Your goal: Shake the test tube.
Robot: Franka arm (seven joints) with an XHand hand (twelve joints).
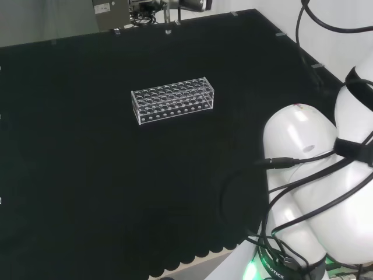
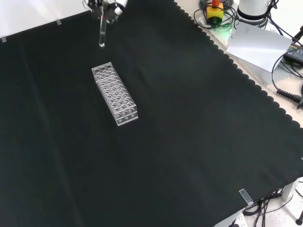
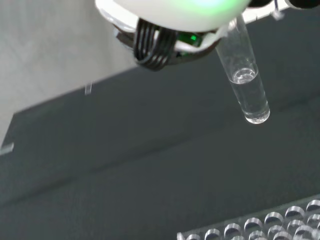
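One clear test tube [image 2: 102, 32], a little liquid in its lower end, hangs clear of the table [image 2: 189, 142] in the grasp of the hand [image 2: 108, 6] at twelve o'clock from the rack [image 2: 114, 92], lifted out, its shaking seemingly under way or imminent.

We count one test tube [image 2: 102, 33], clear, with a little clear liquid in its lower end in the wrist view. We count one clear rack [image 1: 173, 100] on the cloth, pierced by several rows of round holes; the holes are too many and too small for us to number. We see one black cloth [image 2: 189, 142] covering the bench.
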